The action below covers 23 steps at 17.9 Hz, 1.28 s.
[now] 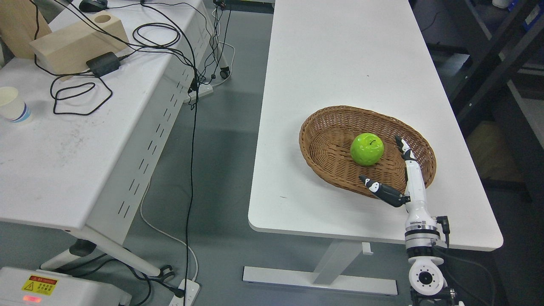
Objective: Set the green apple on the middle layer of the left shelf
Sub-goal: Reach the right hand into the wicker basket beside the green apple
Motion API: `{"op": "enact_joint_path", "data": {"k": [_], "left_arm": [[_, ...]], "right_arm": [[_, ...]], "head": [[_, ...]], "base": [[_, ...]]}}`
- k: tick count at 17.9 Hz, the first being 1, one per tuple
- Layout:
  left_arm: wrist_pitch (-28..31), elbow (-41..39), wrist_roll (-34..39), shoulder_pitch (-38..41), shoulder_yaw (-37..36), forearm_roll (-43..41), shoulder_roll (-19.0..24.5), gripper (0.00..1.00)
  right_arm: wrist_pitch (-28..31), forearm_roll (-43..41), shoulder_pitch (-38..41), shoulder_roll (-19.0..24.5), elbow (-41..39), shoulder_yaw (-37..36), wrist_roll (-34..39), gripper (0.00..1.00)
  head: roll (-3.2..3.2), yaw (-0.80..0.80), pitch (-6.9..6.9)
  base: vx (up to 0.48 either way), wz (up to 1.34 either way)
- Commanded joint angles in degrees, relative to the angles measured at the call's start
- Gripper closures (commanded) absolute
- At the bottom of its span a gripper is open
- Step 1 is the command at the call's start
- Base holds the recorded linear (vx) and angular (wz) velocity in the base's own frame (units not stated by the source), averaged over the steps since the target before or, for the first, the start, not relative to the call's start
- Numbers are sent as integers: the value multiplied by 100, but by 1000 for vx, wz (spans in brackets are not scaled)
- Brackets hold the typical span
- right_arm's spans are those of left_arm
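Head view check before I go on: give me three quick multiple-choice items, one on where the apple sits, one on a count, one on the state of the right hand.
1. Where is the green apple?
A. Inside the wicker basket
B. On the bare tabletop beside the basket
C. On the floor between the tables

2. How many paper cups stand on the left table?
A. None
B. One
C. Three

3. What is the right hand doing?
A. Closed around the apple
B. Open over the basket, not touching the apple
C. Resting flat on the left table

Answers:
1. A, the apple lies on the woven floor of the basket.
2. B, a single paper cup stands near that table's left edge.
3. B, the thumb and fingers are spread with a visible gap between them and the apple.
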Motion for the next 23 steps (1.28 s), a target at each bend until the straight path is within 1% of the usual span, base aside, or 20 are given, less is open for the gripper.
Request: {"op": "enact_joint_path", "data": {"k": [1,4,6,8,12,16,19,21,23], "left_arm": [[-4,0,3,0,0,0,100,0],[-4,0,3,0,0,0,100,0],[-4,0,3,0,0,0,100,0],[-4,0,-6,0,0,0,100,0],[-4,0,3,0,0,0,100,0],[-4,0,3,0,0,0,100,0],[-4,0,3,0,0,0,100,0],[-4,0,3,0,0,0,100,0],[-4,0,3,0,0,0,100,0]], "right_arm": [[157,-228,-287,-321,158,-87,106,3],[166,-62,-296,-348,158,-43,115,3],[166,288,-296,-357,245,-25,115,3],[166,571,-305,-461,281,62,115,3],[166,686,-305,-638,307,211,133,3],[157,800,-489,-577,509,510,133,3],[140,1037,-717,-471,851,844,133,3],[114,1099,-744,-383,940,1011,141,2],[105,1099,-744,-383,992,1117,194,2]], "head": [[0,0,0],[0,0,0],[0,0,0],[0,0,0],[0,0,0],[0,0,0],[0,0,0],[0,0,0],[0,0,0]], "base": [[107,40],[100,35],[84,29],[59,0],[41,7],[23,5],[0,0],[0,0],[0,0]]}}
